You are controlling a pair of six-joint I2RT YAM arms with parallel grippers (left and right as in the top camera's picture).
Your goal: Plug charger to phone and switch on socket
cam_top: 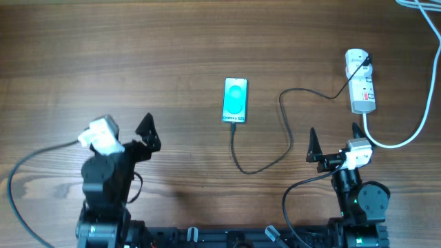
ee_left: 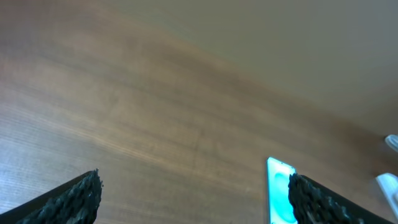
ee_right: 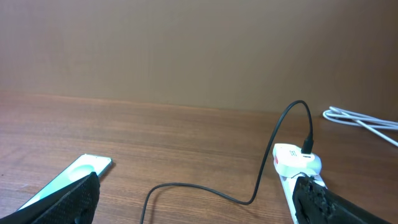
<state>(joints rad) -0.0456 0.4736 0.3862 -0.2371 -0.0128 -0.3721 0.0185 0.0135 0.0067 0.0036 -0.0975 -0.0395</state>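
Observation:
The phone (cam_top: pixel 235 100) lies flat mid-table, cyan screen up; it also shows in the left wrist view (ee_left: pixel 279 193) and the right wrist view (ee_right: pixel 68 177). The charger cable (cam_top: pixel 275 151) runs from the phone's near end, loops right and up to the white socket strip (cam_top: pixel 360 81), where its plug sits in the top; cable (ee_right: pixel 249 198) and socket (ee_right: pixel 297 160) show in the right wrist view. My left gripper (cam_top: pixel 146 133) is open and empty, left of the phone. My right gripper (cam_top: pixel 334 142) is open and empty, just below the socket.
A thick white cord (cam_top: pixel 413 131) trails from the socket's near end and curves up the right table edge; part shows in the right wrist view (ee_right: pixel 360 118). Wooden tabletop all round.

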